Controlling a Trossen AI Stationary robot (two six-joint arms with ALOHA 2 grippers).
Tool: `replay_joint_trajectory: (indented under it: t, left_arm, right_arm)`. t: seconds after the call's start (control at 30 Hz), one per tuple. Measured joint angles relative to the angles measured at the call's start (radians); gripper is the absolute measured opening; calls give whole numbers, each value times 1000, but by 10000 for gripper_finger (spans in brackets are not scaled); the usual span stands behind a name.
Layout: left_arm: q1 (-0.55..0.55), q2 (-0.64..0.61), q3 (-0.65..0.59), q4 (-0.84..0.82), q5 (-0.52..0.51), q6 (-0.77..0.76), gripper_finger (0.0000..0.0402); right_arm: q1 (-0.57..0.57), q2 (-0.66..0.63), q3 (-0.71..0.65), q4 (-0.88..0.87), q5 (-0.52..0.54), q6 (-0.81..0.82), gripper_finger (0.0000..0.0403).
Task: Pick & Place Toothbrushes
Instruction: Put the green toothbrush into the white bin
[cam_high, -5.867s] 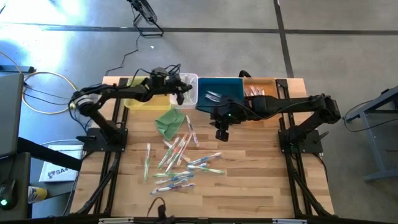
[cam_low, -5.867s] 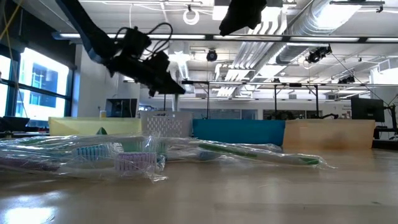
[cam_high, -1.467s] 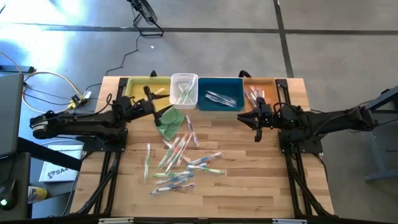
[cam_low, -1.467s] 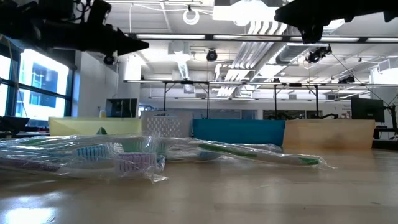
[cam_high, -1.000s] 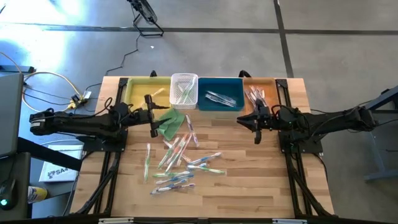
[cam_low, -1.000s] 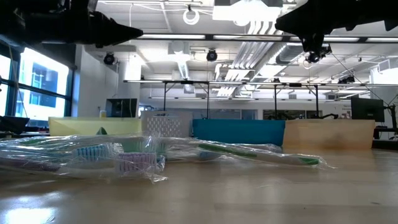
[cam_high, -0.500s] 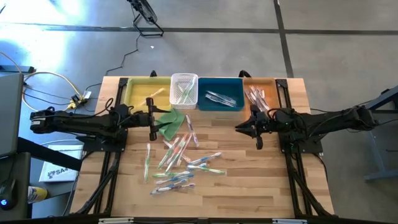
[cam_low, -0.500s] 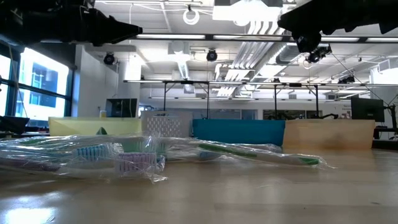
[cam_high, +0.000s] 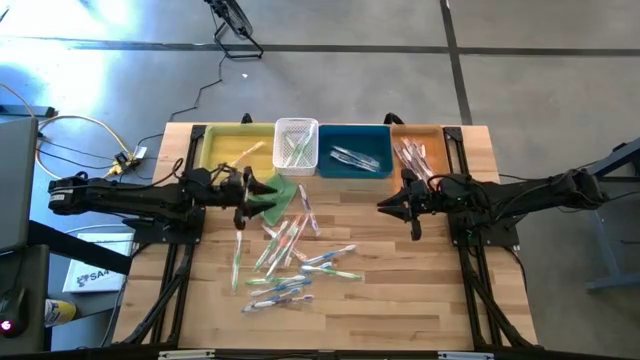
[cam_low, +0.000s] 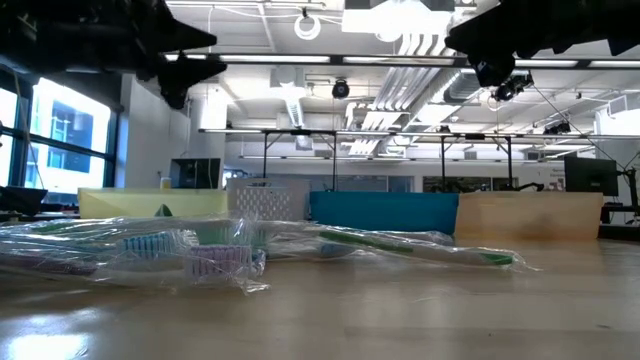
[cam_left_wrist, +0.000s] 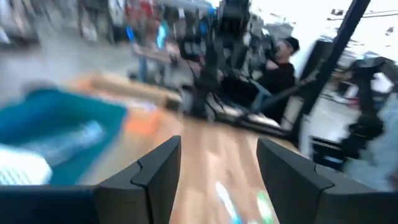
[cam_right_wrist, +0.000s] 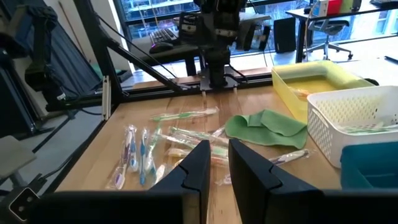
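Dark left pincer (cam_high: 241, 193) hovers wide apart and empty; right pincer (cam_high: 414, 203) nearly together, holding nothing

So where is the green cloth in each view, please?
High view: green cloth in front of the yellow bin, beside the left pincer.
Low view: only a small green tip shows before the yellow bin.
Left wrist view: not in it.
Right wrist view: cloth near the white basket.
Shared landmark: the white basket.
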Motion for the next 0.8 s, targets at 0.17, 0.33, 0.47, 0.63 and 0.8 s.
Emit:
replay_joint_trajectory:
  t: [0.17,0.33,0.47,0.63,0.8]
  left_arm:
    - [0,0,0,-205,88,-216,207]
    - [0,0,0,-484,220,-429,207]
    - [0,0,0,-633,321,-513,207]
    - [0,0,2,-654,321,-479,207]
    - [0,0,66,-653,225,-297,202]
  right_arm:
    - [0,0,0,-18,4,-12,50]
    - [0,0,0,-32,4,-26,50]
    - [0,0,0,-32,4,-26,50]
    - [0,0,0,-31,4,-26,50]
    - [0,0,0,-33,4,-26,50]
